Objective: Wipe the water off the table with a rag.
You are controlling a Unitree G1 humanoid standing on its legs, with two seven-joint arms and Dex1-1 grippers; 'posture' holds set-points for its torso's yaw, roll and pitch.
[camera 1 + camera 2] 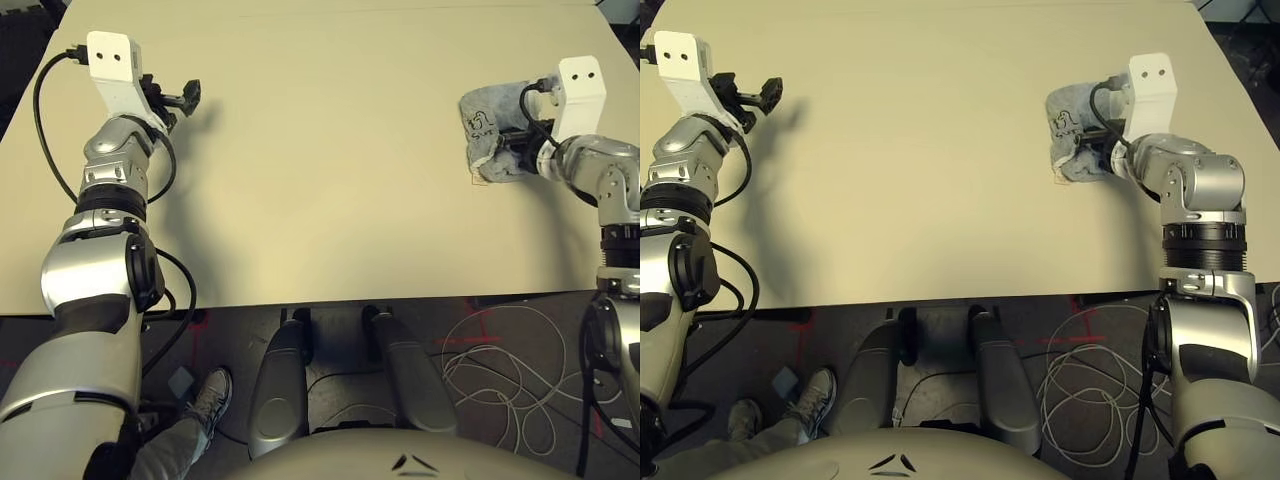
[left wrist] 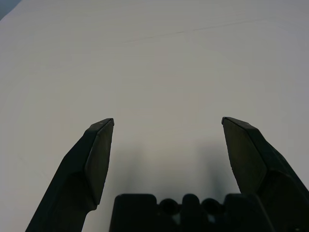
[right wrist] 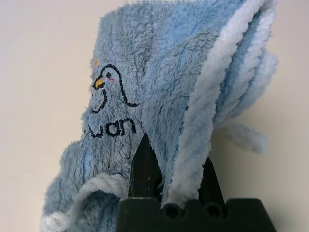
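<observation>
Blue-grey terry, the rag (image 3: 159,92) sits bunched on the table (image 1: 320,180) at its right side, pinched in the right gripper (image 3: 169,164). Only a fold is caught, so dragging may pull it free. A brownish mark at its edge is possibly the water. The left gripper (image 2: 166,145) hangs spread apart, holding nothing.

dark floor (image 1: 240,330), white cables (image 1: 500,360), sneaker (image 1: 207,397)

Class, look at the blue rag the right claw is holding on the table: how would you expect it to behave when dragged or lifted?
The rag is thick, fluffy terry bunched in folds, so it is probably floppy and would droop if lifted. It looks light for its bulk. With the right claw pinching one fold, loose layers may trail or unfold when dragged across the table.
</observation>
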